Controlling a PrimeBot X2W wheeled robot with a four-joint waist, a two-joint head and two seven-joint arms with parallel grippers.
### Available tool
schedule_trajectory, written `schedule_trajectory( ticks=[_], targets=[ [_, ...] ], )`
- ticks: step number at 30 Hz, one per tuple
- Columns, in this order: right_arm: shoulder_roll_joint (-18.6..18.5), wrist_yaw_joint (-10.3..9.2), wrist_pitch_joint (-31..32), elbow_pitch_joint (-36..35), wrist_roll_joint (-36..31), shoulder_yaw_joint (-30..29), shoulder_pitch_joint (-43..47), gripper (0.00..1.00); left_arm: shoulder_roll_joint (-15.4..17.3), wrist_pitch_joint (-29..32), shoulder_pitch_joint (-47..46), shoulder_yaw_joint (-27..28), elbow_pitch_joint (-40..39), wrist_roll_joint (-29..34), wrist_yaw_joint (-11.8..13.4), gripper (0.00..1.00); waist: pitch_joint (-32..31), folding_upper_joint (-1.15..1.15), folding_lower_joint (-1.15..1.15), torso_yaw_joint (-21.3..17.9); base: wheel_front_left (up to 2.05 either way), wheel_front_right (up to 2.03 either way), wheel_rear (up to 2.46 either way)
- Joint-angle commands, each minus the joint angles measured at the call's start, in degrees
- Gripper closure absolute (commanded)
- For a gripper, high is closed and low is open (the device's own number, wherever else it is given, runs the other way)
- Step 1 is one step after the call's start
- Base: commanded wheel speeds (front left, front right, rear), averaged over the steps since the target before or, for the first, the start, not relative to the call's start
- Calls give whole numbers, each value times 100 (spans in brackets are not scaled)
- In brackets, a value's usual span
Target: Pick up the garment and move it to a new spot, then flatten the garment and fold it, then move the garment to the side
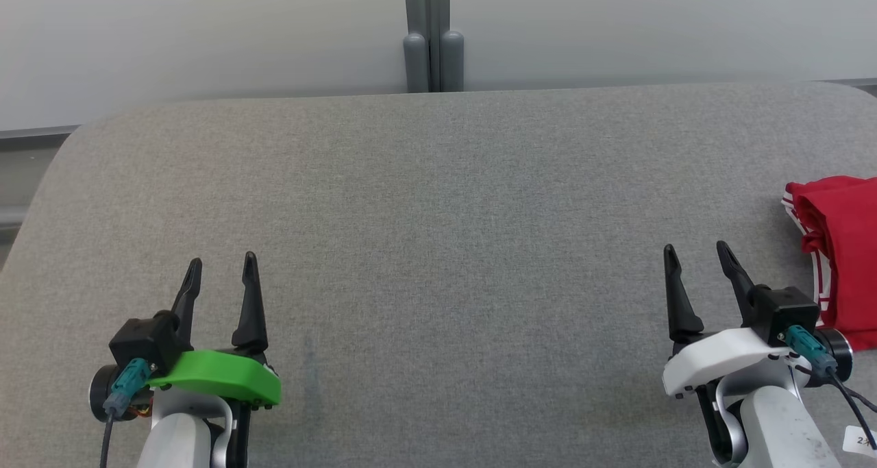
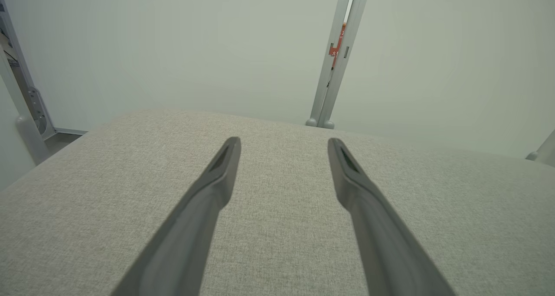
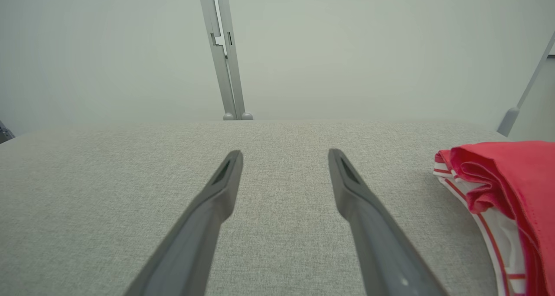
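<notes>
The garment (image 1: 843, 249) is red cloth with white striped trim, bunched in folds at the far right edge of the grey table (image 1: 438, 214). In the right wrist view the garment (image 3: 511, 187) lies just right of the fingers. My right gripper (image 1: 697, 254) stands open a little left of the garment, apart from it, with nothing between its fingers (image 3: 364, 213). At the lower left my left gripper (image 1: 223, 266) is open as well, over bare table, far from the cloth. Its fingers (image 2: 208, 192) hold nothing.
A pale wall with a grey vertical post (image 1: 431, 36) runs behind the table's far edge. The table's rounded left corner (image 1: 75, 139) drops off to a floor strip. A small white label (image 1: 860, 440) lies near the right arm.
</notes>
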Motion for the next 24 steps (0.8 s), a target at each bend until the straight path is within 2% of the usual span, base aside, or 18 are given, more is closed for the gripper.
schedule_trajectory(
  ticks=[1, 20, 21, 24],
  targets=[
    [-6, -13, -23, -32, -17, 6, 1, 0, 6, 1, 12, 6, 9, -57, -18, 0, -1, 0, 0, -7, 0, 0, 0],
    [-8, -13, -23, -75, -78, -36, -45, 0, 6, 1, 74, -34, 41, -203, 5, 0, -34, 0, 0, 5, 0, 0, 0],
    [-1, 0, 0, -51, -58, -38, -15, 100, -1, 0, 24, -49, 43, -205, -1, 100, -35, 0, 0, 5, 0, 0, 0],
    [32, 1, 19, 105, -42, -46, 81, 100, -14, 7, 115, -62, 190, -222, -1, 100, -36, 0, 0, 5, 0, 0, 0]
  ],
)
